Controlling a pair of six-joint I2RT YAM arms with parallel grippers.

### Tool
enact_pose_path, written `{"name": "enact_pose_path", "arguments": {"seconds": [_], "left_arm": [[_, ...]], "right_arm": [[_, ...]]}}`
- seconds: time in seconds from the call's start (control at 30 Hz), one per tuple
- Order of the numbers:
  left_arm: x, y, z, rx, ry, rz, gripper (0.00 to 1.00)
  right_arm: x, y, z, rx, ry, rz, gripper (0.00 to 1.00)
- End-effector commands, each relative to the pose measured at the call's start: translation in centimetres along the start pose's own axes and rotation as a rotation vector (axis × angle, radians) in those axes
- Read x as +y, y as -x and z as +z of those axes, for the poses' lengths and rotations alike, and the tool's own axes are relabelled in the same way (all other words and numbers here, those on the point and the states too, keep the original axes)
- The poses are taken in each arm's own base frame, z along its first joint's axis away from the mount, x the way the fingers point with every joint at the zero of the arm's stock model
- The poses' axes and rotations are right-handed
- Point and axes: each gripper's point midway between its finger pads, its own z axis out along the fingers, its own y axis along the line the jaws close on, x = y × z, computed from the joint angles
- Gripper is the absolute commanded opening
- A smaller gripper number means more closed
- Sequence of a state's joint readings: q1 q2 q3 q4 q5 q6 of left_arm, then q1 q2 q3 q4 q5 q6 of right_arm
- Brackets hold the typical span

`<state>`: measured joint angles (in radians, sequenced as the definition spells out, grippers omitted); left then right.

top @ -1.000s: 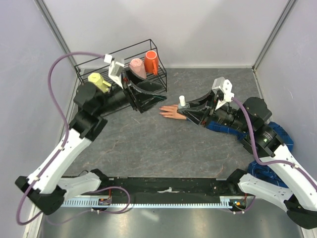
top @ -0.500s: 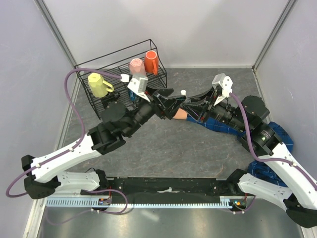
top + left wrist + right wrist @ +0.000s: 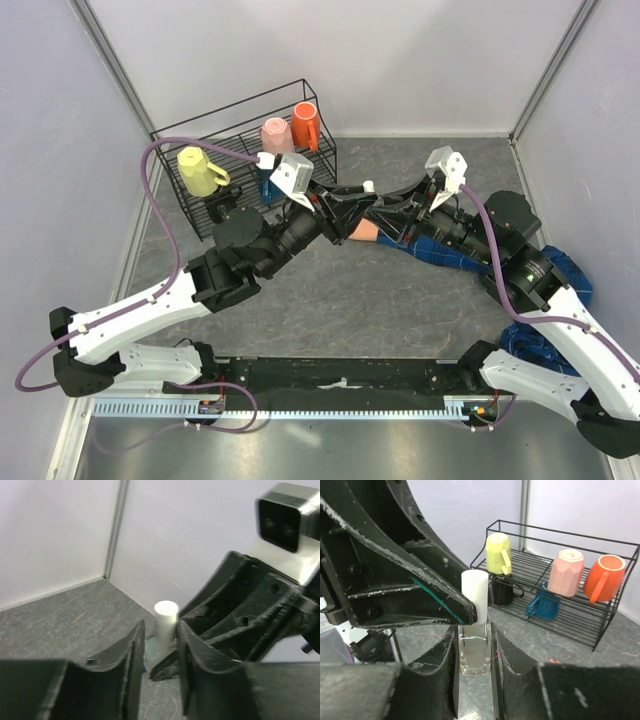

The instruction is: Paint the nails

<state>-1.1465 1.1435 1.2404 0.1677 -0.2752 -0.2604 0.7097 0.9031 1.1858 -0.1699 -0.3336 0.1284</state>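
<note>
grey stone-look table point(image 3: 330, 300) with plain white walls round it, and a black wire rack point(image 3: 527, 562) at the back left holding mugs, like the yellow mug point(image 3: 498, 552) and the orange mug point(image 3: 602, 580). none of that matters for the job, just setting the scene.

the action is all mid-table. the right gripper point(image 3: 473, 630) is clamped on the little clear bottle point(image 3: 474, 655), one finger on each side of the glass, holding it upright. the white cap point(image 3: 475, 595) is on. the left gripper point(image 3: 160, 627) is closing its fingers, and from its own camera the cap shows in the gap just past the tips. from the right wrist view one black fingertip looks right against the cap, but i can't tell if the fingers are properly round it yet.

the fake hand point(image 3: 363, 230) lies flat on the table at the end of the blue plaid sleeve point(image 3: 440, 252), right under where the two grippers meet. the nails are hidden by the grippers from above, so no telling if there's polish on them.

my read: very early days. bottle is picked up, that's the only bit done. left to do: grab and twist off the cap, get the brush out, then do each nail.
</note>
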Motion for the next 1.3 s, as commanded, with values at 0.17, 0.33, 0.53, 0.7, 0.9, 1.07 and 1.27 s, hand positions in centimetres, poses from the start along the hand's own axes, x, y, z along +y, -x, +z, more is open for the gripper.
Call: {"name": "enact_pose_path", "arguments": {"seconds": [0.17, 0.33, 0.53, 0.7, 0.9, 1.07, 1.27], "left_arm": [[-3.2, 3.2, -0.8, -0.035, -0.23, 0.023, 0.02], [-6.3, 2.1, -3.5, 0.074, -0.606, 0.04, 0.02], [-8.2, 0.3, -9.6, 0.265, -1.113, 0.1, 0.02], [-5.9, -1.5, -10.1, 0.449, -1.269, 0.035, 0.02], [-4.0, -0.7, -8.1, 0.433, -1.229, 0.04, 0.02], [-1.5, 0.7, -5.9, 0.381, -1.045, 0.0, 0.14], [2.3, 3.1, -4.1, 0.259, -0.613, 0.022, 0.68]], "right_arm": [[1.8, 4.1, -0.9, -0.112, 0.068, -0.028, 0.0], [4.3, 4.7, -1.6, -0.132, 0.198, -0.053, 0.0], [8.8, 4.2, -2.5, -0.127, 0.487, -0.042, 0.0], [11.3, 4.3, -3.4, -0.13, 0.667, -0.012, 0.0], [11.8, 3.9, -3.5, -0.107, 0.717, 0.004, 0.0], [9.5, 3.0, -2.0, -0.076, 0.571, -0.015, 0.0], [5.2, 1.3, -0.6, -0.001, 0.309, -0.055, 0.0]]}}
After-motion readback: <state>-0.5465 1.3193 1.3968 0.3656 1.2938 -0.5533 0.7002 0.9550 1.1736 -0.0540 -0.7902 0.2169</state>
